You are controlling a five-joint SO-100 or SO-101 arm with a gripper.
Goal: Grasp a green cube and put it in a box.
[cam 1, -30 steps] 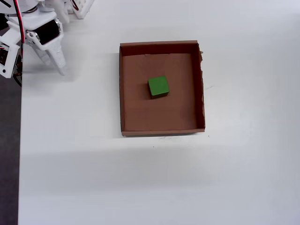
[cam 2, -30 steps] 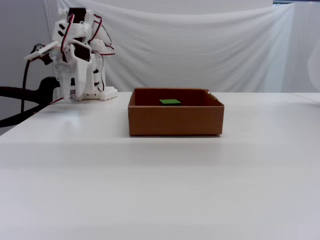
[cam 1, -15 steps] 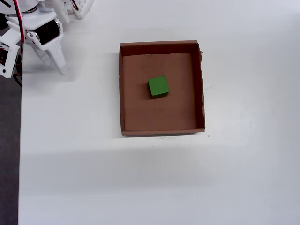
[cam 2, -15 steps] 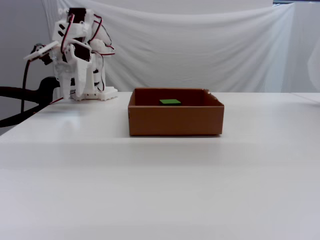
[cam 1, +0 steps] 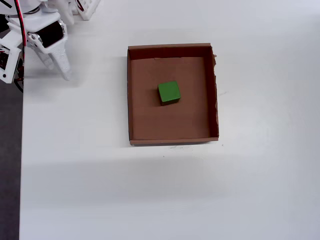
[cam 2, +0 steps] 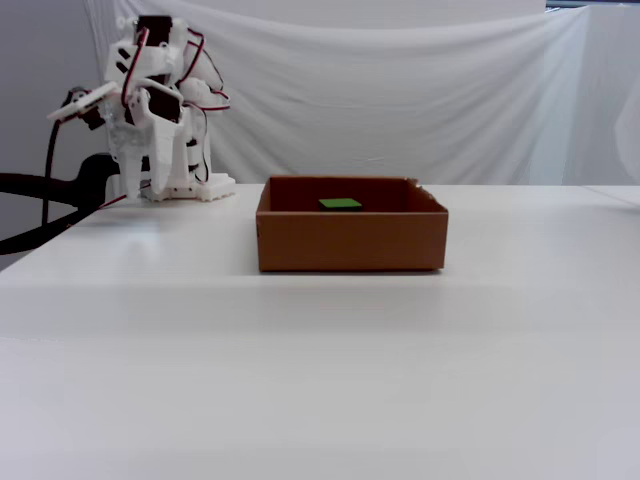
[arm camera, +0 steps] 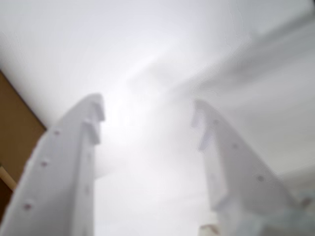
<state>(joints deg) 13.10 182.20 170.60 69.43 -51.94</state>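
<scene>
**A:** Where does it stand?

**B:** The small bright-green matte cube [cam 1: 169, 92] sits flat on the floor of the shallow brown cardboard box [cam 1: 130, 100], near its middle, touching no wall. In the fixed view only the cube's top face [cam 2: 341, 204] shows above the box's front wall [cam 2: 350, 243]. Judged from that, the placing looks done.

**A:** And the white two-finger gripper?

**B:** The gripper [cam 1: 56, 68] hangs near the arm's base at the upper left of the overhead view, well apart from the box. In the wrist view the jaws are spread with a clear gap and nothing between them; only bare white table [arm camera: 147, 59] lies ahead, with a sliver of brown at the left edge. The picture is blurred, so I cannot say for sure what that sliver is.

**A:** So what is the step in hand?

**B:** Parking the arm, I would judge. Doing it well means holding the fingers up off the white table [cam 1: 150, 200] and staying on that far side, away from the box wall, so the light cardboard is not nudged. The cube lies far to the right of the jaws in the overhead view, nowhere near their reach.
</scene>
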